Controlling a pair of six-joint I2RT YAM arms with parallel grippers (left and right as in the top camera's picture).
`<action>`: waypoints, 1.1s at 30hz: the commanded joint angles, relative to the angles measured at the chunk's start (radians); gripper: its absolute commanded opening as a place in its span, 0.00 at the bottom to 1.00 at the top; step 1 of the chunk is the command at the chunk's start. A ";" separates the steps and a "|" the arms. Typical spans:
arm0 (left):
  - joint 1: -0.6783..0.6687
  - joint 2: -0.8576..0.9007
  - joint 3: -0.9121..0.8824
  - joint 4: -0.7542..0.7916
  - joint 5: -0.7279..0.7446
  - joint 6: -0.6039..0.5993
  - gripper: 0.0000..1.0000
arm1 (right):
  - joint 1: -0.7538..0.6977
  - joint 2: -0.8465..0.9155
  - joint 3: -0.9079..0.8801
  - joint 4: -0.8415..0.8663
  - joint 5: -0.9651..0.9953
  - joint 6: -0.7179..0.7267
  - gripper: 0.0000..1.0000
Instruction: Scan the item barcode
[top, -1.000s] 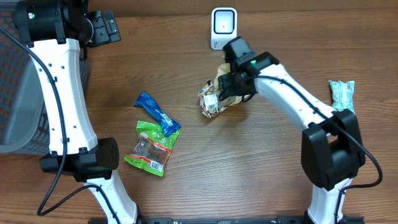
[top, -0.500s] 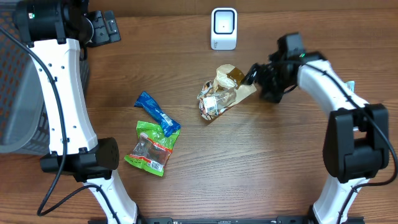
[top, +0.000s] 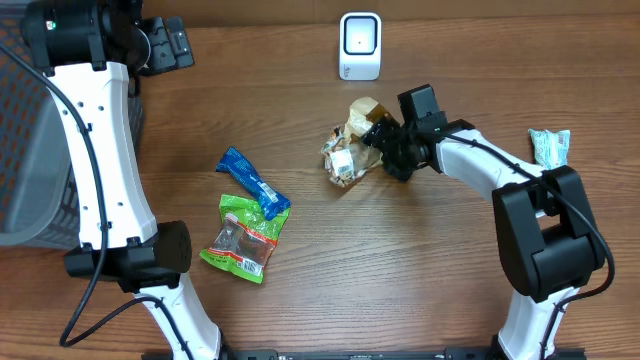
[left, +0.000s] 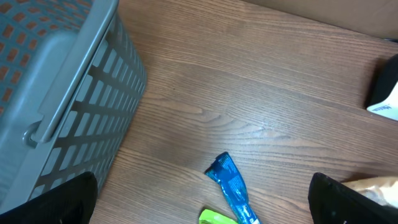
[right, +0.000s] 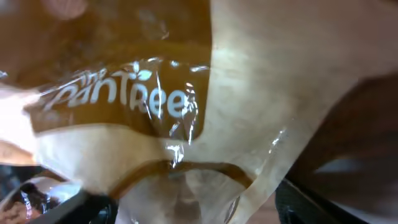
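Nearest the robot's side of the worktop, the green packet and the blue packet lie just where they were a second ago, touching at one corner, so neither is the item in hand.

The change is farther in. The brown-and-cream snack bag sits crumpled on the worktop. A second ago the right tool was right over it. Half a second ago it had swung off to the right, leaving the bag alone, and now it is back against the bag's right end. In the right wrist view the bag fills the frame, with a dark finger at each lower corner and the wrapper between them. Whether they have bitten on it or only straddle it, I cannot tell. It reads as a re-grip (the first hold probably did not present the code well). A white label patch shows at the bag's near-left end, too small to read, and it faces up rather than toward the scanner.

A teal packet lies out to the right, well apart.

Farthest back, the white scanner stands unmoved, near the bag but not touching it. The bag therefore needs lifting and turning toward the scanner before any scan can count. The left tool hangs by the basket with its fingers spread wide and nothing in them, as before.
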 joint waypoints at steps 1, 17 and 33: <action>-0.006 -0.024 0.010 0.002 -0.004 0.013 1.00 | 0.027 0.011 -0.008 0.014 0.133 0.028 0.71; -0.006 -0.024 0.010 0.002 -0.004 0.013 1.00 | 0.028 -0.021 0.050 0.010 0.067 -0.262 0.04; -0.007 -0.024 0.010 0.002 -0.004 0.013 1.00 | 0.119 -0.141 0.175 -0.198 0.555 -0.938 0.90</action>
